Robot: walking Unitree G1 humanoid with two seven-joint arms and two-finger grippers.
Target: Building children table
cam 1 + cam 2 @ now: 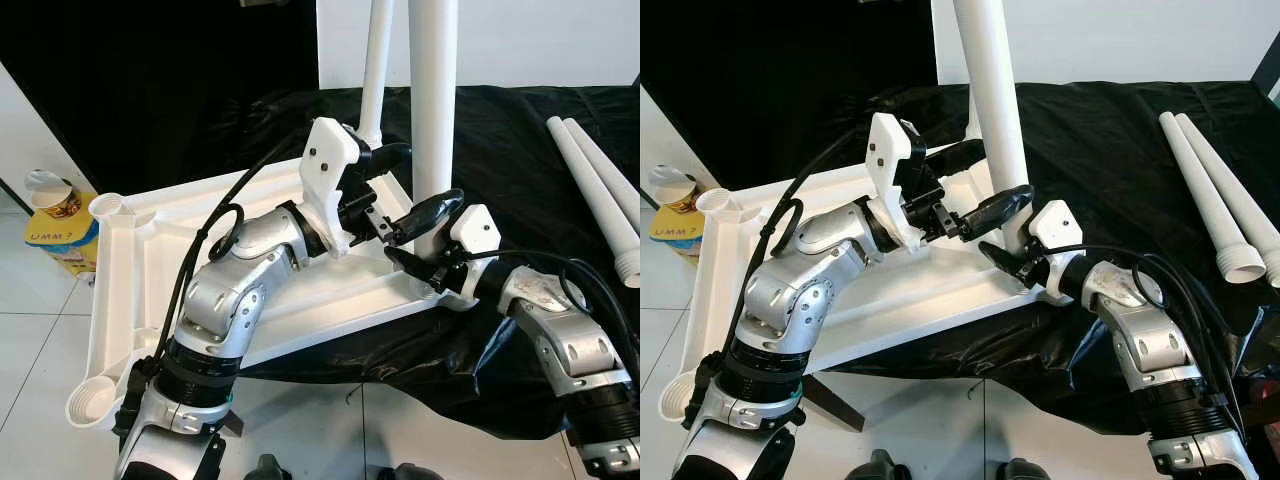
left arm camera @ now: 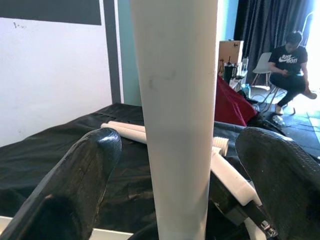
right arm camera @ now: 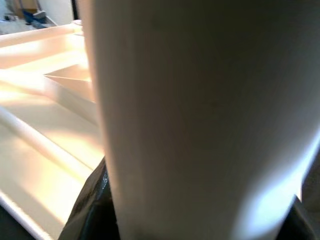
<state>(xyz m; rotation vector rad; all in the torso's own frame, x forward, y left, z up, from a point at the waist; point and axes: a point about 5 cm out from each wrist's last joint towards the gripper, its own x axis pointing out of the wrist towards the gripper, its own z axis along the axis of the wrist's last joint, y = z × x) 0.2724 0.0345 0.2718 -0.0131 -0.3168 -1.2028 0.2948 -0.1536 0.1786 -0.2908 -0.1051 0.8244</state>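
Note:
The white tabletop [image 1: 125,265] lies upside down on a black cloth. Two white legs stand upright in it, a near leg [image 1: 435,100] and a far leg [image 1: 378,70]. My right gripper [image 1: 412,242] is low at the near leg's base, its black fingers closed around it. In the right wrist view the leg [image 3: 200,110] presses close between the dark fingers. Higher up, my left gripper [image 1: 408,152] is open and straddles the same leg [image 2: 175,125], with a small gap on each side of it.
Two loose white legs [image 1: 600,190] lie on the black cloth [image 1: 520,130] at the right. A yellow box with a cup [image 1: 55,215] sits on the tiled floor at the left. Far behind the table, a person [image 2: 290,70] sits on a chair.

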